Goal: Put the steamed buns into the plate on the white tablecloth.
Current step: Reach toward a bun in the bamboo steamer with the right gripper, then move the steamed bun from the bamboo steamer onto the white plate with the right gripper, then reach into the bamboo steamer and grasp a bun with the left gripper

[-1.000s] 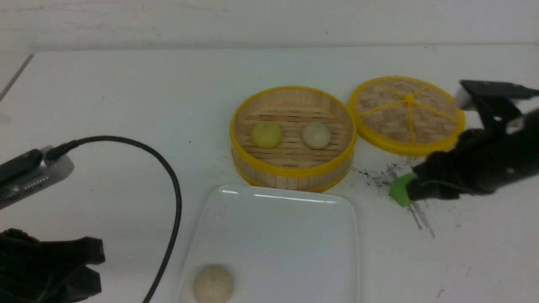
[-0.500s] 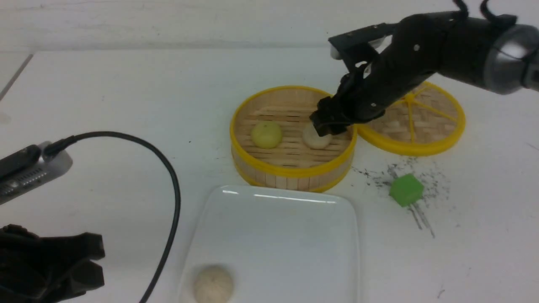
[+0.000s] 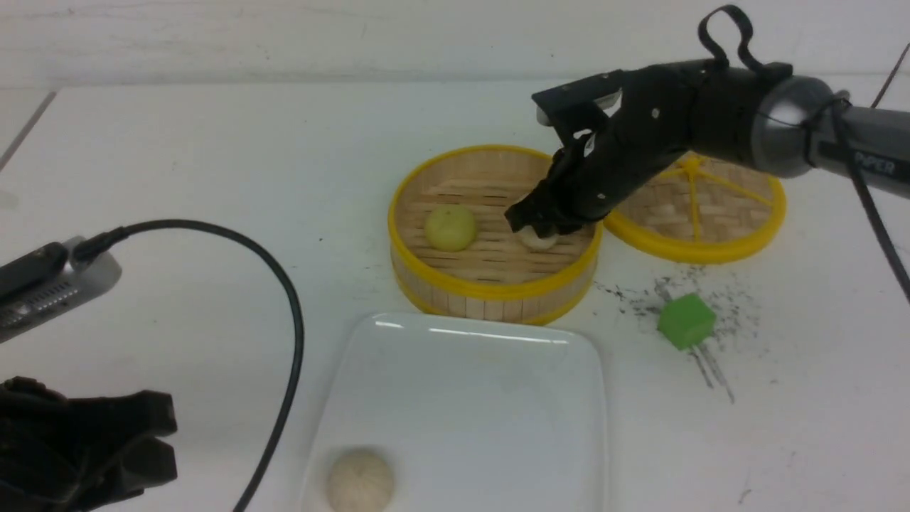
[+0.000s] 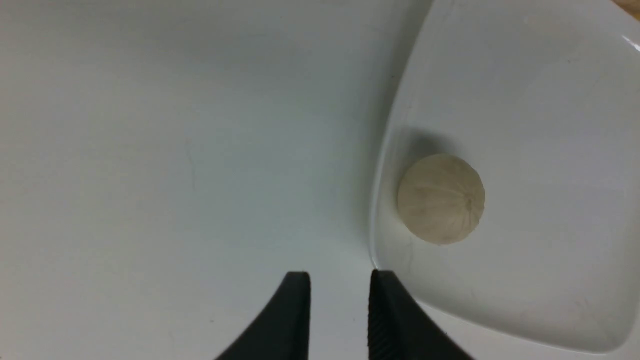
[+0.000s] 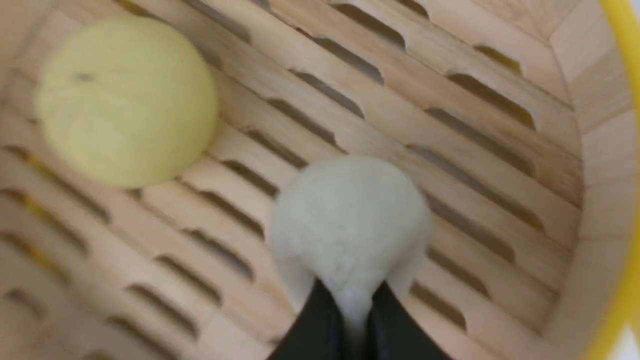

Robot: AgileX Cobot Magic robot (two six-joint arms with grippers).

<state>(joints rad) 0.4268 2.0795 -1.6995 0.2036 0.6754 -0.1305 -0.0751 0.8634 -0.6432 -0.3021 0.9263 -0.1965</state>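
Note:
On the white tablecloth (image 3: 178, 156) lies the glossy white plate (image 3: 483, 412), with one beige steamed bun (image 3: 360, 480) in its near left corner. That bun (image 4: 441, 198) and the plate (image 4: 550, 150) also show in the left wrist view. My left gripper (image 4: 340, 300) hangs open and empty over the cloth, just off the plate's edge. In the front view it (image 3: 167, 444) sits at the bottom left. My right gripper (image 3: 537, 224) reaches into the steamer. It (image 5: 352, 310) is shut on the off-white steamed bun (image 5: 350, 215), pinching its near side. A pale yellow steamed bun (image 5: 125, 100) lies beside it.
The round yellow-rimmed bamboo steamer (image 3: 490, 288) stands just behind the plate, and its woven lid (image 3: 711, 213) lies flat to its right. A green cube (image 3: 686, 321) sits among dark specks right of the plate. A black cable (image 3: 295, 320) and a grey device (image 3: 50, 291) hang at the left.
My right arm has swung from beside the green cube up and over into the steamer, and its jaws have closed on the off-white bun. The left gripper has barely moved.

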